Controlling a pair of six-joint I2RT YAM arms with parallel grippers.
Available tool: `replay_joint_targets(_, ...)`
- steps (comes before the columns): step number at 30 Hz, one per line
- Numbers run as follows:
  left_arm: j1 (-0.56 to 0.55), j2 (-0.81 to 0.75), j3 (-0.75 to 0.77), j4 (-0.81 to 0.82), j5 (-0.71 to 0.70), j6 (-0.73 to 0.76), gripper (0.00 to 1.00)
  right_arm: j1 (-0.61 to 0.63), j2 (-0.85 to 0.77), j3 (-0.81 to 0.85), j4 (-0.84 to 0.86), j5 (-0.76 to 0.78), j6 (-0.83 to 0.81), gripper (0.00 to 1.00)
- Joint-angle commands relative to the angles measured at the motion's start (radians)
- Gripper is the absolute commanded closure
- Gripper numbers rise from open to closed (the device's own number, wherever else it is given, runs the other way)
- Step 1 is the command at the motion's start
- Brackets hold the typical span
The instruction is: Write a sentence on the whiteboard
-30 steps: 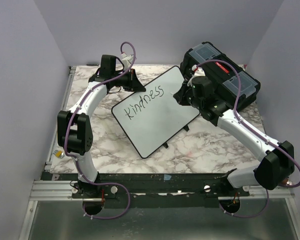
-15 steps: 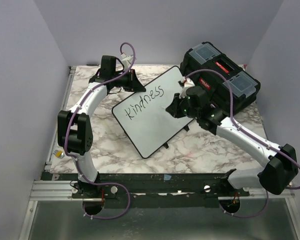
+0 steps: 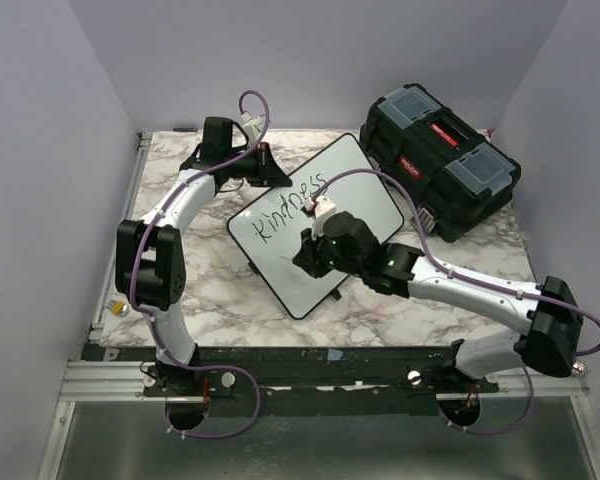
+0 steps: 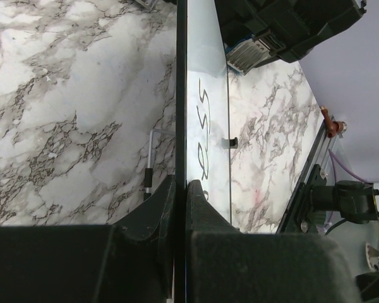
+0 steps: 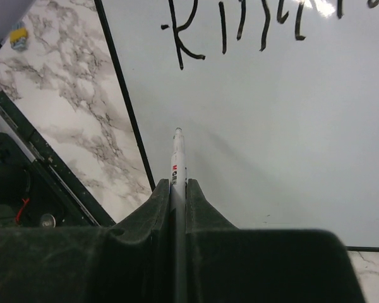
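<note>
The whiteboard (image 3: 365, 200) lies tilted on the marble table, with black lettering "kindness" (image 3: 292, 207) on its upper part. My left gripper (image 3: 270, 172) is shut on the board's far-left edge; in the left wrist view the board (image 4: 208, 82) runs edge-on between the fingers (image 4: 180, 186). My right gripper (image 3: 306, 256) is shut on a white marker (image 5: 177, 161) over the board's lower left. The marker tip points at blank board (image 5: 290, 139) below the "k" of the lettering (image 5: 240, 25). I cannot tell whether the tip touches.
A black toolbox (image 3: 440, 155) stands at the back right, just past the board's right corner, and shows in the left wrist view (image 4: 284, 25). A small yellow object (image 3: 120, 308) lies at the table's left edge. The black front rail (image 5: 25, 177) is near the board's lower edge.
My right arm has swung left from beside the toolbox across the board to its lower left part. The left gripper has kept its hold on the board edge.
</note>
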Motion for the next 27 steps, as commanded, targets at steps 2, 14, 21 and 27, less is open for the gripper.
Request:
replay_joint_targets(2, -0.035, -0.002, -0.035, -0.049, -0.039, 0.091, 1.0, 0.054, 0.052, 0.031, 0.019, 0.096, -0.005, 0.99)
replay_joint_targets(14, -0.035, 0.007, -0.039, -0.043, -0.043, 0.097, 1.0, 0.083, 0.104, 0.039, -0.011, 0.131, 0.018, 0.99)
replay_joint_targets(21, -0.034, 0.008, -0.041, -0.04, -0.036, 0.095, 1.0, 0.086, 0.135, 0.057, -0.012, 0.136, 0.017, 0.99)
replay_joint_targets(27, -0.035, 0.005, -0.04, -0.04, -0.037, 0.094, 1.0, 0.098, 0.162, 0.071, -0.018, 0.138, 0.014, 0.99)
